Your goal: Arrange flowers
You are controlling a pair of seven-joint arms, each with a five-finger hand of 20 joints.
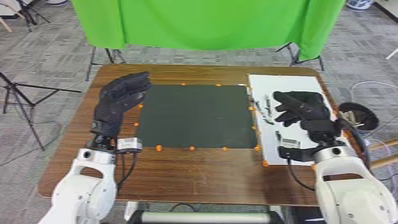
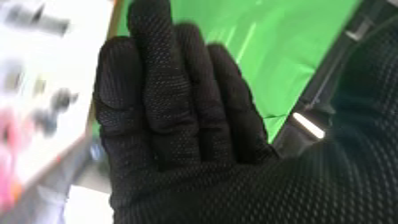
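In the head view, my right hand (image 1: 305, 106) is over the white sheet (image 1: 282, 82) at the right of the table. Small dark items (image 1: 266, 107) lie on that sheet beside the hand; I cannot tell whether they are flowers. My left hand (image 1: 123, 95) is at the table's left, beside the dark mat, its fingers relaxed. In the right wrist view, my right hand (image 2: 169, 115) has its fingers extended, with nothing held. A blurred pink thing (image 2: 11, 135) and dark pieces (image 2: 62, 100) lie on the white surface there.
A dark green mat (image 1: 195, 117) edged with orange markers lies mid-table. A dark round container (image 1: 359, 116) stands just off the table's right edge. Beyond the brown table (image 1: 213, 185) hangs a green cloth (image 1: 209, 22).
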